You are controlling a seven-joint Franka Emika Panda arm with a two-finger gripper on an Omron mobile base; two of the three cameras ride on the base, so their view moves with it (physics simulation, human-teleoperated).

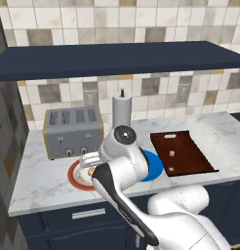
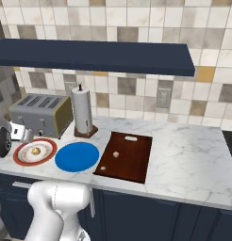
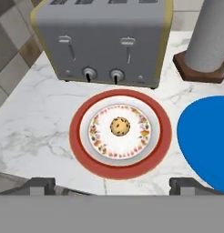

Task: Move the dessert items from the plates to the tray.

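I see the cookie (image 3: 119,126) centred on the red-rimmed plate (image 3: 86,157); the blue plate (image 2: 77,156) beside it is bare. Two pale cubes (image 2: 116,154) lie in the tray (image 2: 134,164). My gripper (image 3: 112,185) hangs over the cookie, jaws wide apart.

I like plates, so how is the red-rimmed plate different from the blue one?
The round white plate with the red-orange rim has a patterned centre, while the round bright blue plate is plain. The red-rimmed plate holds a round tan cookie with dark specks; the blue plate is bare. The red-rimmed plate sits in front of the grey toaster; the blue plate is nearer the tray. Both lie flat on the counter.
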